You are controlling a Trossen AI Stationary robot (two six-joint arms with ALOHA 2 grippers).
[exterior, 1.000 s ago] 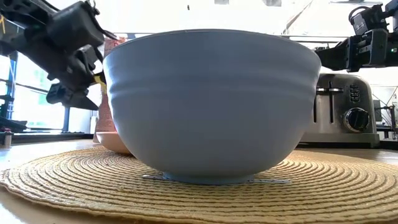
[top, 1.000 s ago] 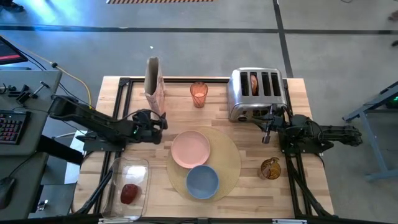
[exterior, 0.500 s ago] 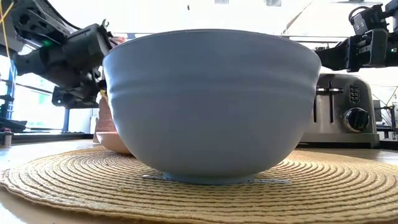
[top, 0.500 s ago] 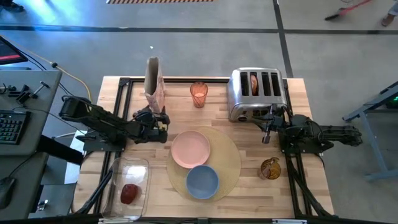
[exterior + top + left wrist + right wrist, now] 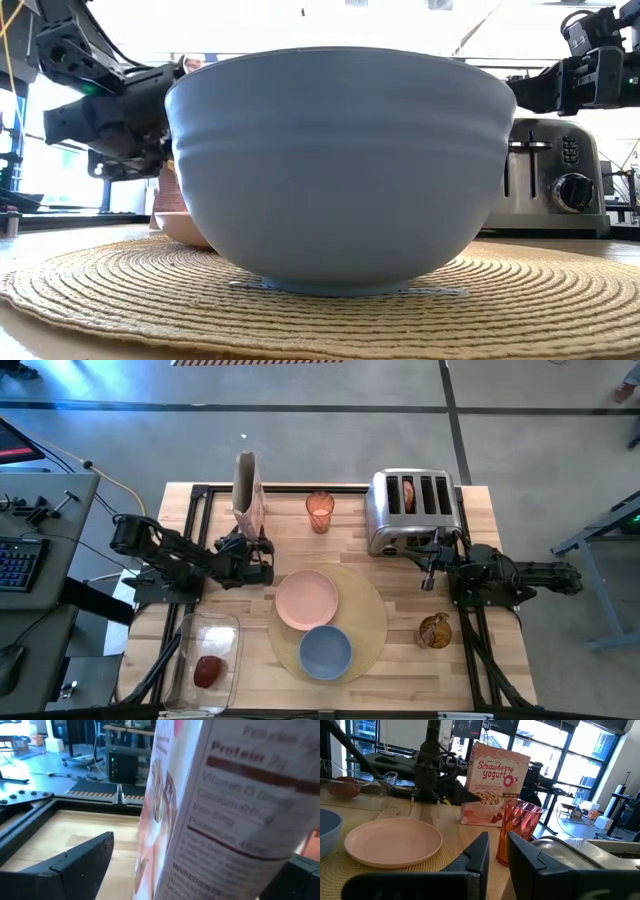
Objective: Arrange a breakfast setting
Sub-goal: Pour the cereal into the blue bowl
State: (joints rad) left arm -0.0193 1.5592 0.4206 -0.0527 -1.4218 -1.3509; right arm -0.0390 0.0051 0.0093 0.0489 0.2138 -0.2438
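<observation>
blue bowl (image 5: 325, 652) sat on near edge of round tan placemat (image 5: 372, 622), pink plate (image 5: 307, 600) behind | left gripper (image 5: 254, 557) jaws spread wide around cereal box (image 5: 248, 495), upright at far-left, broad face along table depth | box read "Strawberry Yogurt O's" | right gripper (image 5: 429, 565) beside toaster (image 5: 412, 510), fingers a narrow gap apart

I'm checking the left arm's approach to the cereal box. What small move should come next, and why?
Probably ease the left tool forward and close on the cereal box: the box stands upright between its open fingers, and the blue bowl sits on the placemat.
</observation>
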